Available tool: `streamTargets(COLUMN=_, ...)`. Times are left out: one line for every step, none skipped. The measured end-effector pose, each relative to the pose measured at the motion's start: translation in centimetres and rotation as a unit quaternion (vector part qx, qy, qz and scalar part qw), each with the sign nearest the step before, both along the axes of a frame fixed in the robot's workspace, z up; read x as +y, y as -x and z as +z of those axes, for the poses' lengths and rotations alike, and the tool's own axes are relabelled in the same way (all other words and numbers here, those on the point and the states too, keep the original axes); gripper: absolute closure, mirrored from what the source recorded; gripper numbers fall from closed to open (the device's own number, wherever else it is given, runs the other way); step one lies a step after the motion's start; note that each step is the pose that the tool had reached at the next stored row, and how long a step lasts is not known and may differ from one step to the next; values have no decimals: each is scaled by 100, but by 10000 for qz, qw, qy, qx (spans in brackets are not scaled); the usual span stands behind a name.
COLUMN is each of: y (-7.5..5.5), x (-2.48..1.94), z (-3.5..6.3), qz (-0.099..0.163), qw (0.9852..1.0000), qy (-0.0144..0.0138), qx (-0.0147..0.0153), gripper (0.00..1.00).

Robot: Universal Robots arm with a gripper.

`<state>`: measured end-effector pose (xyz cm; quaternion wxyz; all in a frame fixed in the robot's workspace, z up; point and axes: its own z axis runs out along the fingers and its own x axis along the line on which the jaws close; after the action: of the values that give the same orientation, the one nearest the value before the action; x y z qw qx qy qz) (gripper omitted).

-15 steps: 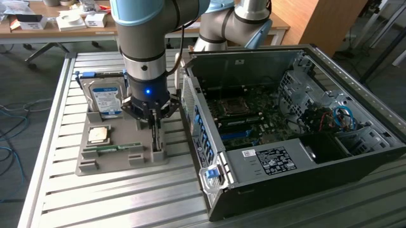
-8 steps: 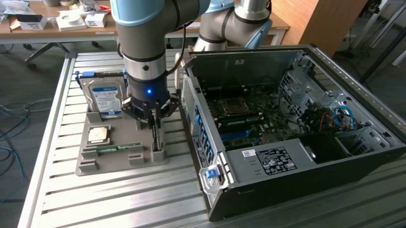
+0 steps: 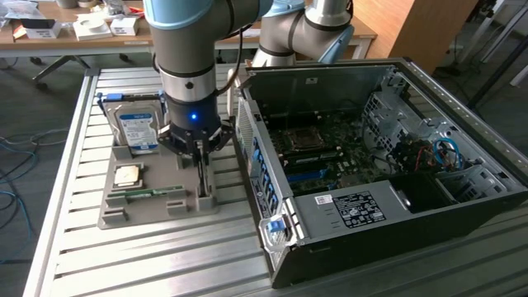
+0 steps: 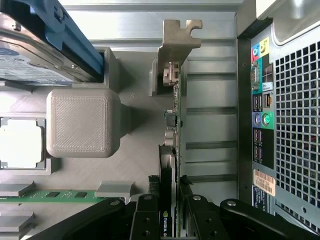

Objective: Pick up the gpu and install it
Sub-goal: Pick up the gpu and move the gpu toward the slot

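Grey tray on the surface carries the gpu; it stands on its edge in a slot, just beside the open case. We see the end effector low over the card, narrow; its fingers are closed on both faces of the board, at the end away from the bracket. We judge that the step in hand is the pick; for a good one the grip should sit square and firm on the board, without crushing small parts; any pull should go straight along the slot, so the bracket does not catch the tray.
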<state>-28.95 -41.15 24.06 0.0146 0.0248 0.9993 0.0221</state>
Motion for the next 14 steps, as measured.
streamTargets(y=0, x=0, z=22, qz=1, qw=10000, qy=0, qx=0, gripper=74)
streamTargets(y=0, x=0, z=44, qz=1, qw=10000, qy=-1, qx=0, gripper=74)
streamTargets(y=0, x=0, z=67, qz=2, qw=10000, qy=0, qx=1, gripper=74)
streamTargets(y=0, x=0, z=93, qz=2, qw=10000, qy=-1, qx=0, gripper=74)
streamTargets(y=0, x=0, z=117, qz=3, qw=10000, qy=-1, qx=1, gripper=74)
streamTargets(y=0, x=0, z=143, qz=3, qw=10000, qy=-1, qx=1, gripper=74)
streamTargets(y=0, x=0, z=168, qz=3, qw=10000, qy=-1, qx=0, gripper=74)
streamTargets(y=0, x=0, z=195, qz=4, qw=10000, qy=-1, qx=0, gripper=74)
streamTargets(y=0, x=0, z=225, qz=4, qw=10000, qy=-1, qx=0, gripper=74)
streamTargets(y=0, x=0, z=256, qz=4, qw=10000, qy=-1, qx=0, gripper=74)
streamTargets(y=0, x=0, z=291, qz=5, qw=10000, qy=-1, qx=1, gripper=74)
streamTargets(y=0, x=0, z=329, qz=5, qw=10000, qy=-2, qx=0, gripper=74)
streamTargets(y=0, x=0, z=365, qz=5, qw=10000, qy=-2, qx=0, gripper=74)
streamTargets(y=0, x=0, z=402, qz=6, qw=10000, qy=-1, qx=0, gripper=74)
